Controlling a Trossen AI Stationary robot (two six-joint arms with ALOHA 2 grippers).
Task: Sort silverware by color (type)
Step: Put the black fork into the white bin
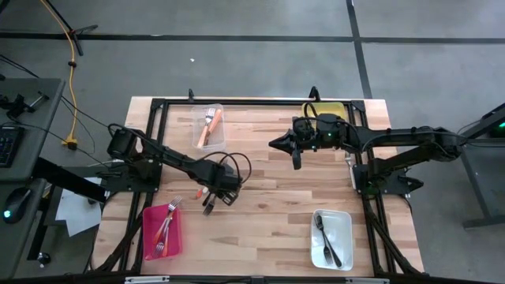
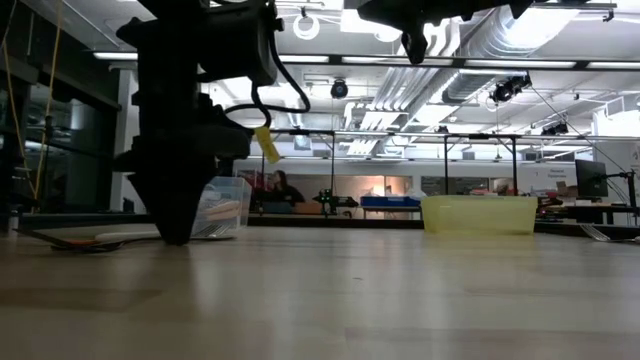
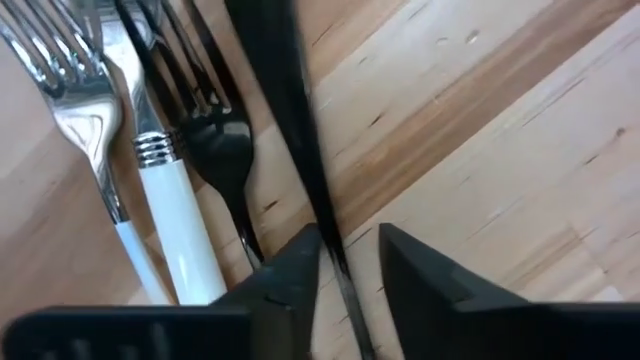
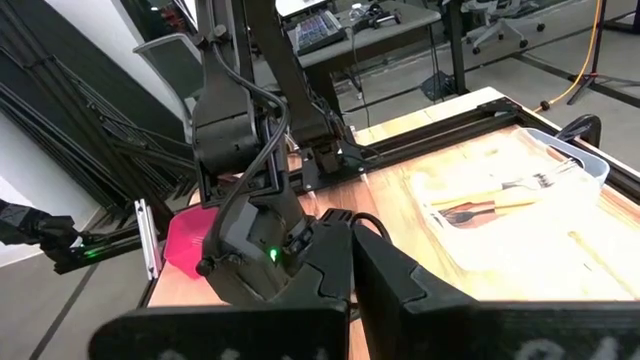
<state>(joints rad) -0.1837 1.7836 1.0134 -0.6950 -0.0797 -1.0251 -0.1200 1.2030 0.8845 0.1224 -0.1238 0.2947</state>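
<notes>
A small heap of silverware [image 1: 197,192] lies on the wooden table [image 1: 268,213]. The left wrist view shows two white-handled pieces [image 3: 175,230], a black fork [image 3: 215,150] and a long black utensil [image 3: 290,110] lying side by side. My left gripper [image 3: 350,270] points straight down at the table, open by a narrow gap, with its fingers on either side of the long black utensil's handle. It also shows in the high view [image 1: 209,203]. My right gripper [image 1: 274,143] is shut and held high over the table's middle, touching nothing. My left gripper comes from above, pointing down, with its fingers lying across the long black utensil's handle [image 3: 322,215]. One finger [image 3: 285,285] looks to be against the handle's side. A gap shows between the handle and the other finger [image 3: 425,285]. The utensil lies flat on the table.
A red bin [image 1: 163,231] with forks stands at the near left. A clear bin [image 1: 209,126] with orange-handled pieces is at the far left, and a yellow bin [image 1: 325,110] at the far right. A white bin [image 1: 331,238] with dark forks stands at the near right. A black frame [image 1: 150,150] borders the table.
</notes>
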